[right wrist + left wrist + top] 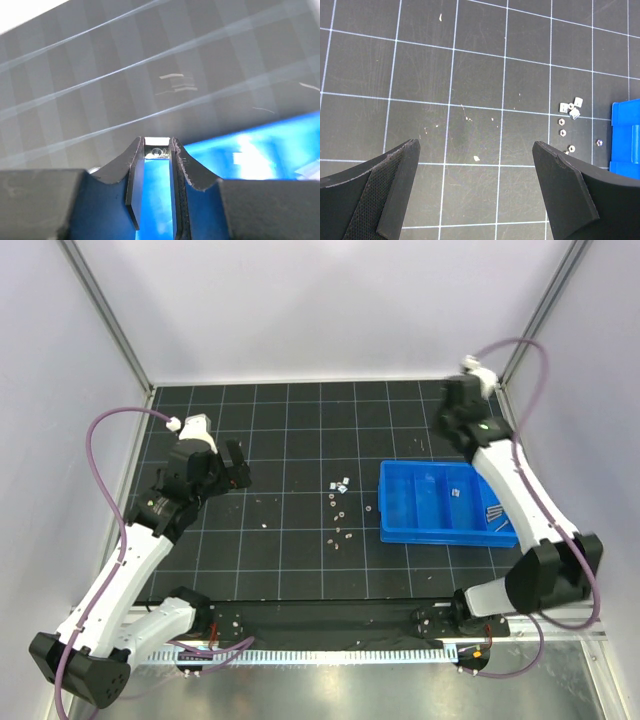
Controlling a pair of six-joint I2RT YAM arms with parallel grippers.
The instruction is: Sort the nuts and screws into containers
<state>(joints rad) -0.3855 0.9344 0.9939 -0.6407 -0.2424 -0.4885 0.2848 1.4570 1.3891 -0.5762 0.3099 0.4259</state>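
Observation:
The blue four-compartment tray [384, 502] lies right of centre. Its right compartment holds screws [495, 512] and the one next to it a nut [456, 493]. Loose nuts [342, 485] lie on the mat left of the tray, with more scattered nearer the front [340, 530]. My right gripper [157, 150] is shut on a square silvery nut [157, 141] over the tray [250, 160]; that view is blurred. In the top view it [452, 430] hangs above the tray's far edge. My left gripper [475, 185] is open and empty above bare mat, left of the nuts [570, 107]; the top view shows it at the left [235, 468].
Pale specks dot the black gridded mat [262, 502]. White walls enclose the mat on three sides. The tray's corner [625, 135] shows at the right edge of the left wrist view.

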